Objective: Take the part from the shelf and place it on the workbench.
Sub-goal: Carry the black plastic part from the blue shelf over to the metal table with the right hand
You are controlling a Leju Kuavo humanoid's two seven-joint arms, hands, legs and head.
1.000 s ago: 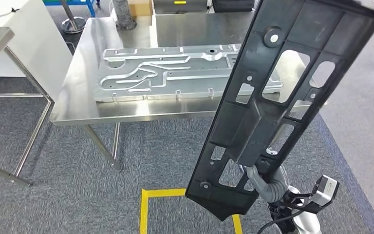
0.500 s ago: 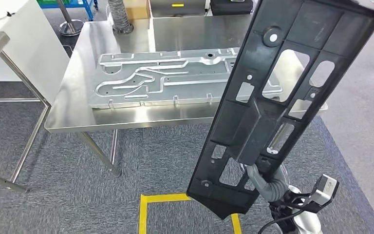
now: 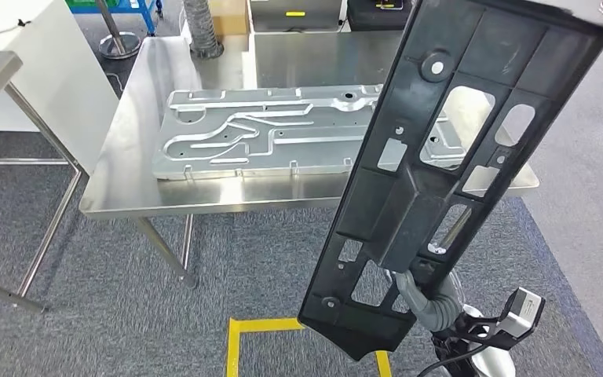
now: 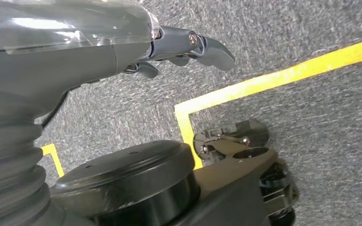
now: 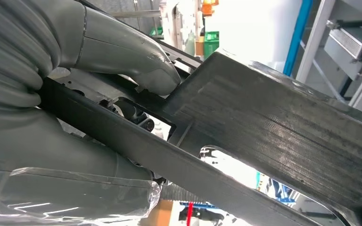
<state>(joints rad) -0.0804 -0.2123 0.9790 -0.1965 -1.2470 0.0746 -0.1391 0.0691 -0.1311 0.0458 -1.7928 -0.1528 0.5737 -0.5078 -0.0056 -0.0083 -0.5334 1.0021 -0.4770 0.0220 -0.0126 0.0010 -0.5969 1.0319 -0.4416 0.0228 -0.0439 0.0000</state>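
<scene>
1. The left hand (image 4: 188,47) hangs low over the grey carpet (image 4: 311,113) and its yellow floor tape (image 4: 273,80); its fingers are slightly curled and hold nothing.
2. The steel worktop (image 3: 126,188) stands ahead and already carries a stamped metal plate (image 3: 267,133).
3. The long black part (image 3: 447,165) is off the shelf, held up at a tilt in front of the worktop and not yet resting on it. Carrying is still under way; setting it down remains.
4. The right hand (image 3: 424,294) grips the part's lower end, with its thumb (image 5: 136,66) pressed against a rib.
5. No brand, label or writing can be read.
</scene>
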